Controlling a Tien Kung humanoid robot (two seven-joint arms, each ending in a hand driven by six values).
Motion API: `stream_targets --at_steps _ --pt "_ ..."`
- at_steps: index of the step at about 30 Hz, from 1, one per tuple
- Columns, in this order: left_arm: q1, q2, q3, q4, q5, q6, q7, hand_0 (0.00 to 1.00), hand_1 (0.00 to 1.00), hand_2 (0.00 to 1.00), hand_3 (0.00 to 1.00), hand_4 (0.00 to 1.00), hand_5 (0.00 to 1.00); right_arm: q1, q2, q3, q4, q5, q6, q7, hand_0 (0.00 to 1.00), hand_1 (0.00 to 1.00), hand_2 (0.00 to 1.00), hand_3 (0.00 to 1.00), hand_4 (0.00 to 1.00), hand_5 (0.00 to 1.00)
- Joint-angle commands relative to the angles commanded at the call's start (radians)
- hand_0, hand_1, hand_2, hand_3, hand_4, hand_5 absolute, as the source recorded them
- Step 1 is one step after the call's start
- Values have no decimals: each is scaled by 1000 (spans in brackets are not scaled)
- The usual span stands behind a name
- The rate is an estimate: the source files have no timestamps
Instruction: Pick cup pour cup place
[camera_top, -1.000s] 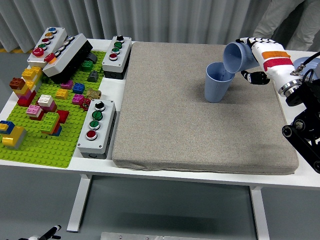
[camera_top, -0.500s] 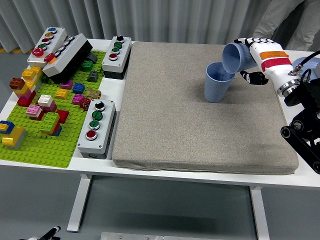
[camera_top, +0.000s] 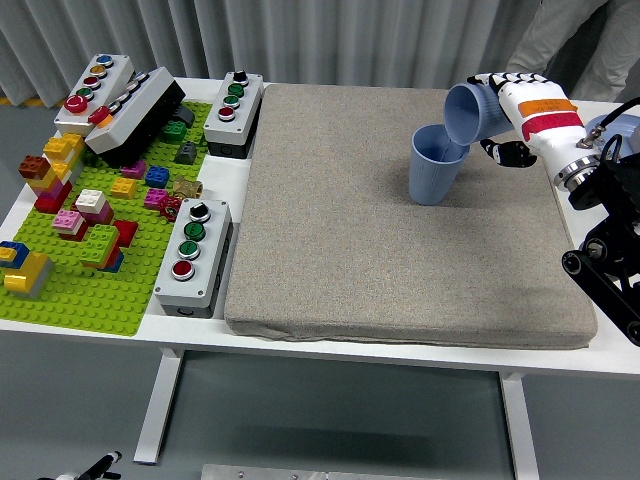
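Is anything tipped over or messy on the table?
Yes: the black button box leans askew on the green brick plate. The tilted blue cup in the right robot hand is deliberate pouring; no spill shows.

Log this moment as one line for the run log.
phase: pouring | right hand: holding tilted blue cup above upright blue cup | surface: grey mat | left hand: only fingertips visible

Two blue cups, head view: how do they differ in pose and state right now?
The held cup is tipped over, mouth angled down-left; the standing cup is upright, mouth up. The held cup is gripped by the right hand and off the mat; the standing cup rests free on the grey mat. The held cup's rim hangs over the standing cup's opening. Both are plain light-blue tapered cups of similar size.
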Motion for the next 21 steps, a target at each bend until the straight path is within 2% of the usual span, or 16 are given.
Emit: stream_targets --at_steps 21 --pt "-3 0 -3 0 2 0 1 832 816 880 817 629 987 17 -20 -28 7 -22 10 -26 850 712 590 630 657 24"
